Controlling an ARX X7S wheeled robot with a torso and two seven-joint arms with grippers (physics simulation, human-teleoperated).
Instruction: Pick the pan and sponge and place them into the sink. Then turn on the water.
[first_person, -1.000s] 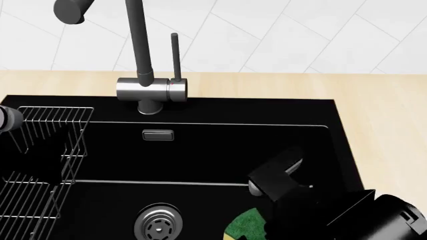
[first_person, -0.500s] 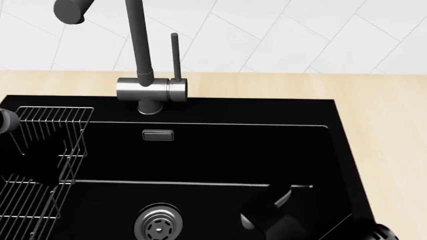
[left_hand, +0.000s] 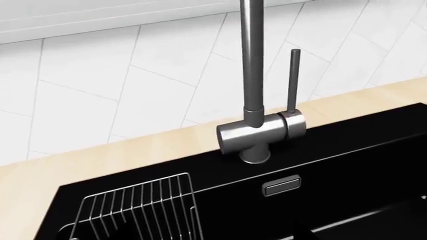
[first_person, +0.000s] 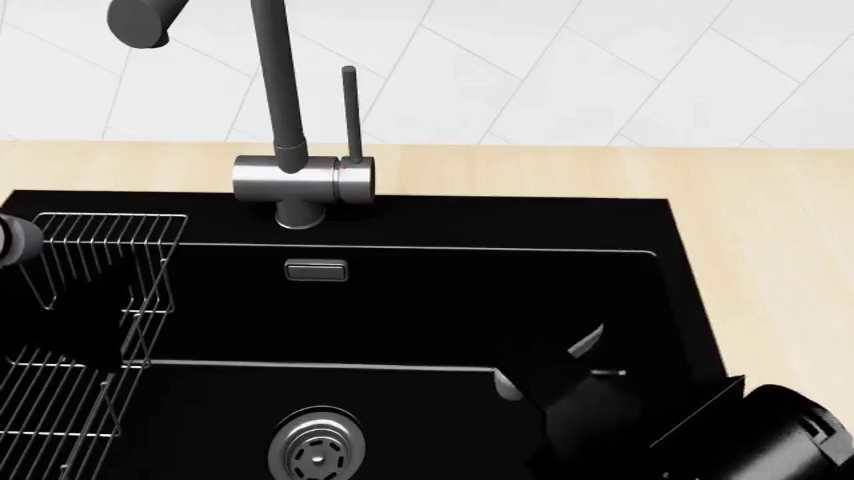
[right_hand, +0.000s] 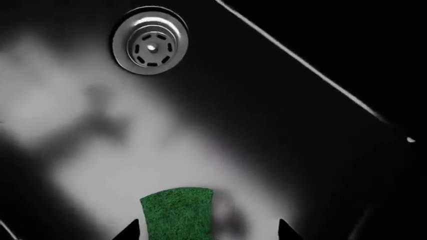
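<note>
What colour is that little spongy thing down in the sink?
The sponge shows a dark green scouring top; the right wrist view shows it best, lying on the black sink floor.

Count, all views:
- sink (first_person: 427, 300): 1, black basin
- drain (right_hand: 150, 41): 1, round steel
- overflow slot (first_person: 316, 270): 1
- faucet (first_person: 287, 150): 1, carrying 1 upright lever (first_person: 350, 110)
- wire dish rack (first_person: 100, 270): 1
- sponge (right_hand: 177, 212): 1, green top showing
- right tool (right_hand: 207, 231): 1, with 2 finger tips visible in the right wrist view
- pan: 0 seen in any view
</note>
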